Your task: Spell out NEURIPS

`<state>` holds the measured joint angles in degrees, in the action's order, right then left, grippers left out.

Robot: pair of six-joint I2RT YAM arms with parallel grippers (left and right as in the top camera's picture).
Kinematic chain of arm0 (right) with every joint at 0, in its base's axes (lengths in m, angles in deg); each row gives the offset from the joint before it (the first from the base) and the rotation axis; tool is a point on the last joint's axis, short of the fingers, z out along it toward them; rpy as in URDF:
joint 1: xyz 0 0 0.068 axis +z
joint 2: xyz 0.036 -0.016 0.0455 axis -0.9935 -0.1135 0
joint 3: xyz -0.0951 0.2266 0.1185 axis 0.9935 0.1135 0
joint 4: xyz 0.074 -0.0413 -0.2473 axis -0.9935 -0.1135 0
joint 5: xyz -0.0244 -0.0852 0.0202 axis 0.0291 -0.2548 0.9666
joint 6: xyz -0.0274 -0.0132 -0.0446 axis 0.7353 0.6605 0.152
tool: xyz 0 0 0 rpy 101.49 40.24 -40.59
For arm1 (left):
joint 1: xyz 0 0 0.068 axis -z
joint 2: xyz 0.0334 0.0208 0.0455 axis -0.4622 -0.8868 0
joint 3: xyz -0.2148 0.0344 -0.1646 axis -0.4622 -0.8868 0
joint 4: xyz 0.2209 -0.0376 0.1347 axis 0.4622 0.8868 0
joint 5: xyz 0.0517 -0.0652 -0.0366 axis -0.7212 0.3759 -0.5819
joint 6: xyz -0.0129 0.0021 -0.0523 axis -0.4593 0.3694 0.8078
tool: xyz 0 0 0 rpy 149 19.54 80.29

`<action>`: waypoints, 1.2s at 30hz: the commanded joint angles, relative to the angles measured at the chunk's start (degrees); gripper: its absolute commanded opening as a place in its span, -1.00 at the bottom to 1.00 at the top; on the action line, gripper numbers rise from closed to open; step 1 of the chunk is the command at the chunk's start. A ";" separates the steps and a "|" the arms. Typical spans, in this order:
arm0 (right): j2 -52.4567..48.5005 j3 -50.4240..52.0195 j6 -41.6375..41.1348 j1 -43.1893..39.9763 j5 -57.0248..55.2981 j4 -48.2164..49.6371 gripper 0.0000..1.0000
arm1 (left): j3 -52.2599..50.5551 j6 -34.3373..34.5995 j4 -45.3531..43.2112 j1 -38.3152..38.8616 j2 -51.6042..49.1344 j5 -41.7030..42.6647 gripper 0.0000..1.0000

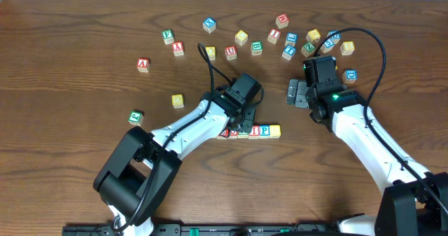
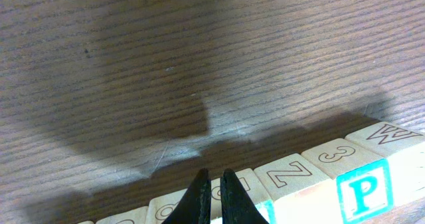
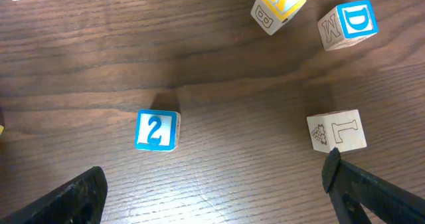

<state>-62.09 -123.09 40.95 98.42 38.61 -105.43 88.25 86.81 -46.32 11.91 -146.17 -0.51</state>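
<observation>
- The left hand (image 1: 241, 127) hangs low over the front middle of the bench (image 1: 84, 159), right above a row (image 1: 264, 131) of cubes lying side by side.
- Its fingers are pressed together with nothing between them. In the left wrist view the hand's (image 2: 214, 177) tips point down at the top of one cube in the row.
- From overhead, the arm covers the left part of the row, so those letters cannot be read.
- Clear of the arm on the right end are a red I cube (image 1: 254, 131), then a blue P cube (image 1: 264, 131), then a yellow cube (image 1: 274, 131) whose letter is too small to tell.
- In the left wrist view the P cube (image 2: 364, 191) touches its neighbours on both sides.
- The right hand (image 1: 297, 94) sits further back and to the right, with its fingers spread wide and holding nothing.
- In the right wrist view the right hand (image 3: 214, 171) frames bare wood. A blue 2 cube (image 3: 157, 130) lies ahead between the fingers, and an L cube (image 3: 337, 131) sits just beside the right finger.
- A blue D cube (image 3: 348, 24) lies further off.
- Loose cubes (image 1: 241, 36) are scattered across the back of the bench, well apart from the row.
</observation>
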 commanded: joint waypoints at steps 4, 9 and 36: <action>-0.20 -1.05 0.68 -0.33 -0.92 -0.07 0.99 | 1.60 -0.50 0.57 -0.09 -1.09 0.96 -0.85; -0.20 -1.05 0.68 -0.33 -0.92 -0.04 0.98 | 1.60 -0.50 0.74 -0.09 -1.09 0.96 -0.85; -0.20 -1.05 0.68 -0.33 -0.92 -0.02 0.98 | 1.60 -0.52 1.38 -0.09 -1.09 0.94 -0.85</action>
<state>-62.09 -123.09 40.95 98.42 38.61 -105.40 88.25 86.81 -45.27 11.91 -146.17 0.36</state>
